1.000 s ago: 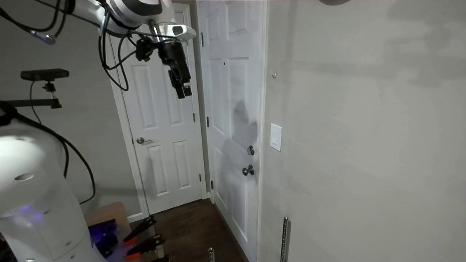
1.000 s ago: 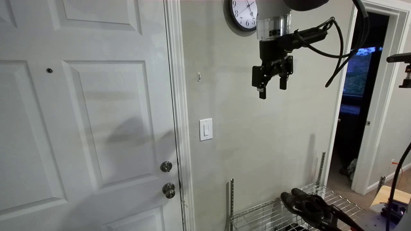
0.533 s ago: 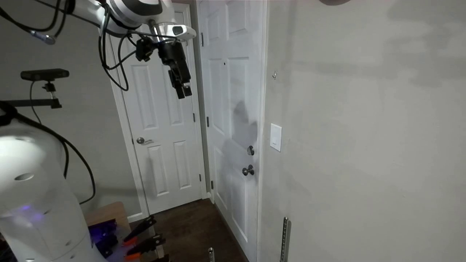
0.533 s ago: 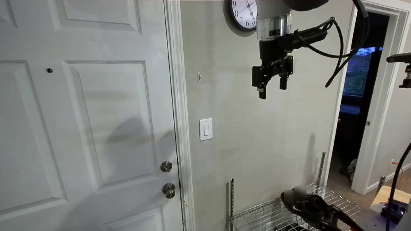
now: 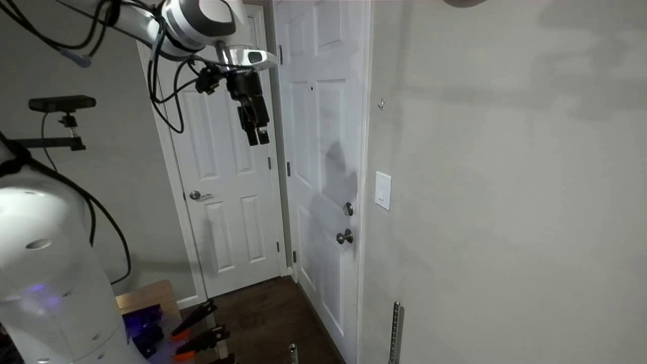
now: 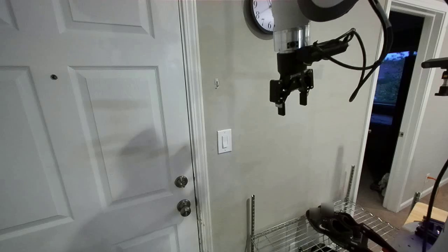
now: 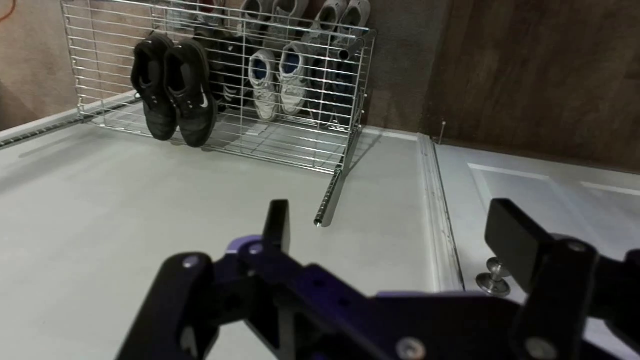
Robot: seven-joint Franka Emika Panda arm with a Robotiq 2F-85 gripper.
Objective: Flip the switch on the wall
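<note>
The switch [image 5: 383,190] is a small white upright plate on the wall [image 5: 505,202], beside the door frame. It also shows in an exterior view [image 6: 224,141] with its rocker facing out. The wall is plain light grey and fills much of the wrist view [image 7: 150,200]. My black gripper [image 5: 258,139] points downward in the air, apart from the wall. In an exterior view the gripper [image 6: 292,105] appears higher than the switch and to its right. Its fingers are wide apart with nothing between them in the wrist view [image 7: 392,220]. The switch does not show in the wrist view.
A white panelled door [image 6: 122,122] with a round knob [image 6: 183,208] stands beside the switch. A wire rack [image 7: 280,155] with several shoes stands against the wall below; its metal post [image 5: 397,331] rises along the wall. A clock [image 6: 262,15] hangs above.
The arm holds still at first. Over the last half second the gripper has moved lower, a little right in one exterior picture and left in another. It stays open.
</note>
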